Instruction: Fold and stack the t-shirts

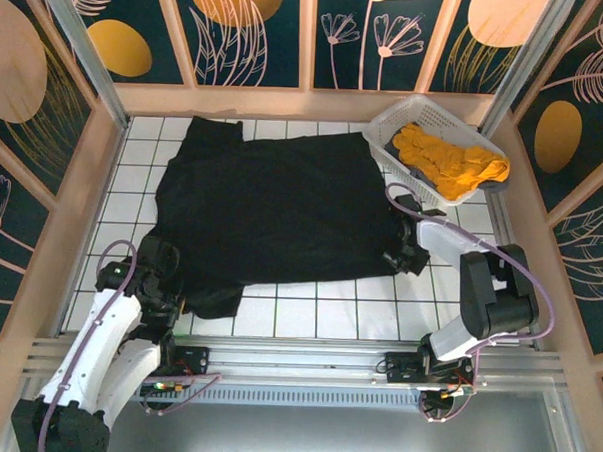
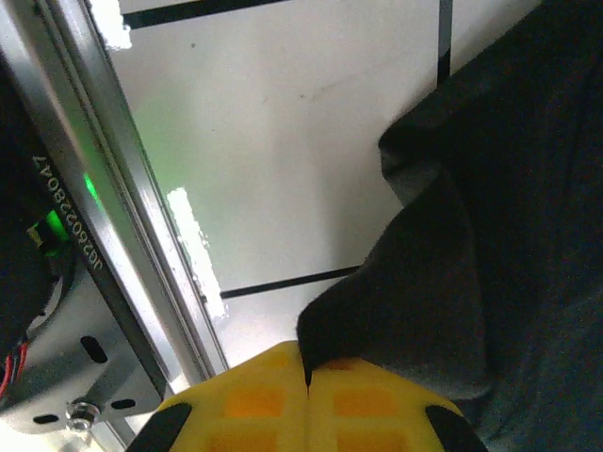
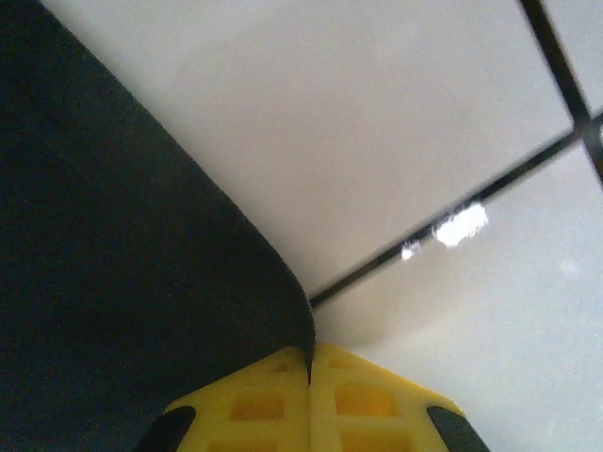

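Near edge, lower left of the top view: left fingers (image 2: 254, 400) pressed together, pinching a bunched fold of the black t-shirt (image 1: 272, 205) at its near-left corner. In the left wrist view the cloth runs into the seam between the yellow pads at bottom centre and drapes off to the right of frame.

Right of centre in the top view: right fingers (image 3: 367, 400) likewise closed on the shirt's near-right edge. In the right wrist view the hem runs from upper left down into the pads, with bare white counter (image 3: 424, 141) to the right.

Step in hand, as I read it: first fold, both near corners gripped. I'd lift both sides together and level, just clear of the tiles, then carry the near hem toward the far one with the cloth taut between the arms. The left pinch looks bunchy, so I'd watch for slip there.

Mid-frame: the shirt's body lies spread on the counter.

Far, upper right: mustard-orange t-shirt (image 1: 450, 157) crumpled in the white basket (image 1: 386, 130), well apart from the left fingers, nearer the right.
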Available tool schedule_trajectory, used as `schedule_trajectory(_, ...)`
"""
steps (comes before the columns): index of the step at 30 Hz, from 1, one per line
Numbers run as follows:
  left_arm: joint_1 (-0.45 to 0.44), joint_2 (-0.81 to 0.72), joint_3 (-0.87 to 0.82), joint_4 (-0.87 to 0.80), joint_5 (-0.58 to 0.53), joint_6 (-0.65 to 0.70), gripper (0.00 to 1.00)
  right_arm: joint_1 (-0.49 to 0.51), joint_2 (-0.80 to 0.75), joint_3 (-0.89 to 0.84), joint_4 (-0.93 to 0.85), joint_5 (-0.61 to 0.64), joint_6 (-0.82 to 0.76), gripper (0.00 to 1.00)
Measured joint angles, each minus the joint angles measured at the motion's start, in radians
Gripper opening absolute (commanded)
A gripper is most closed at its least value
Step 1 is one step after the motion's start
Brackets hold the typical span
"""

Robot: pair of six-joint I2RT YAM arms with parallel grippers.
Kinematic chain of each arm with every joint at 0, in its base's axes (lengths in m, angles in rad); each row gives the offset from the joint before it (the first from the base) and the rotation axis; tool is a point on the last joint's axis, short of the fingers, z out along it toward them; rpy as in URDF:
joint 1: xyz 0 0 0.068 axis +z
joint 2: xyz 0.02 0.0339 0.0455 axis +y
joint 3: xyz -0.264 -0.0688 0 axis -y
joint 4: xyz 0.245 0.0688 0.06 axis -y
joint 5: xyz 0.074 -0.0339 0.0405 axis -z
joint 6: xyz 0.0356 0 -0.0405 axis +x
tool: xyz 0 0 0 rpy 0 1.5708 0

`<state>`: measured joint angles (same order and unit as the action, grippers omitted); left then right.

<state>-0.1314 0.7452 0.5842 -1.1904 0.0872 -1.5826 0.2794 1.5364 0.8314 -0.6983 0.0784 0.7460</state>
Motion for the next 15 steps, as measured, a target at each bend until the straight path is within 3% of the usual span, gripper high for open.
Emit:
schedule_trajectory(5, 0.000, 0.025, 0.094, -0.027, -0.033, -0.024, 0.00, 0.005, -0.085, 0.003, -0.046, -0.028, 0.010, 0.00)
schedule_trajectory(15, 0.000, 0.364, 0.544, 0.048, -0.183, 0.117, 0.00, 0.003, -0.020, 0.224, -0.095, -0.121, 0.076, 0.00)
